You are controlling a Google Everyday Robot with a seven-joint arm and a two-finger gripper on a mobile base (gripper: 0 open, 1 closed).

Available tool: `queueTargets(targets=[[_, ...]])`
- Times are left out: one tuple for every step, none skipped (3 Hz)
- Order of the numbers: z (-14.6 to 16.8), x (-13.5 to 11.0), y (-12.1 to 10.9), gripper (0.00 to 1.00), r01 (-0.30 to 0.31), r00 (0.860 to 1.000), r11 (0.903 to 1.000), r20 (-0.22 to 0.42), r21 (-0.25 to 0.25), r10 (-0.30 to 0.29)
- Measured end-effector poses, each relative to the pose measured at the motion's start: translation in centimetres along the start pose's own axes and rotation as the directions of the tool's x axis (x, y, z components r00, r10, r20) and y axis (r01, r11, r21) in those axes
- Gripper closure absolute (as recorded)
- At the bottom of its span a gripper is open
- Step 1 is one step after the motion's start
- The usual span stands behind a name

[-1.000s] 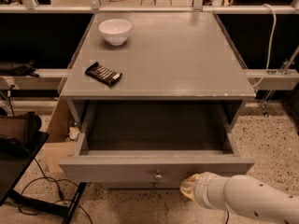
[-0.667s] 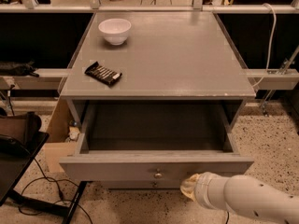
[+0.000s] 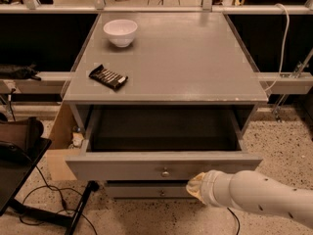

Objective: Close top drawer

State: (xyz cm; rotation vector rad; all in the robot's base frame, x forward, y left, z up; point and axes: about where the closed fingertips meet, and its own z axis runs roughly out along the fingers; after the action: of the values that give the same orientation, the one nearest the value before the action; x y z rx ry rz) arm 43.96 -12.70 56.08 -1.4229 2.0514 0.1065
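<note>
One white arm (image 3: 259, 197) comes in from the lower right corner over the speckled floor (image 3: 146, 222), and at its end the gripper (image 3: 195, 187), a pale yellowish tip, sits low at the lower edge of the top drawer's front panel, to the right of the knob. Whether it touches the panel cannot be told, but the gripper is closed. The top drawer (image 3: 122, 168) is pulled well out of the grey cabinet, its plain flat front facing the camera with a small round metal knob (image 3: 165, 173) at the centre, and its deep dark inside shows no contents. Just under it a lower drawer front (image 3: 137, 190) with a similar knob (image 3: 162, 193) sits further back, partly hidden by the gripper. To the left, black cables (image 3: 44, 199) trail across the floor beside a dark stand, and a cardboard box (image 3: 61, 131) stands against the cabinet's side. Above the open drawer lies the flat grey cabinet top (image 3: 195, 58). A dark wrapped snack bar (image 3: 108, 77) lies near its front left edge, and a white bowl (image 3: 120, 32) stands upright further back on the left, well apart from the bar. Beyond, on the right, a white cable (image 3: 285, 43) hangs down.
</note>
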Motion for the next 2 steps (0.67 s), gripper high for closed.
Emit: queueTargets(targets=[[0.78,-1.48,-3.19,1.0,0.006,1.0,0.9999,0.004,0.012,-0.006],[0.7,-1.45,-3.05,1.0,0.006,1.0,0.9999,0.004,0.012,-0.006]])
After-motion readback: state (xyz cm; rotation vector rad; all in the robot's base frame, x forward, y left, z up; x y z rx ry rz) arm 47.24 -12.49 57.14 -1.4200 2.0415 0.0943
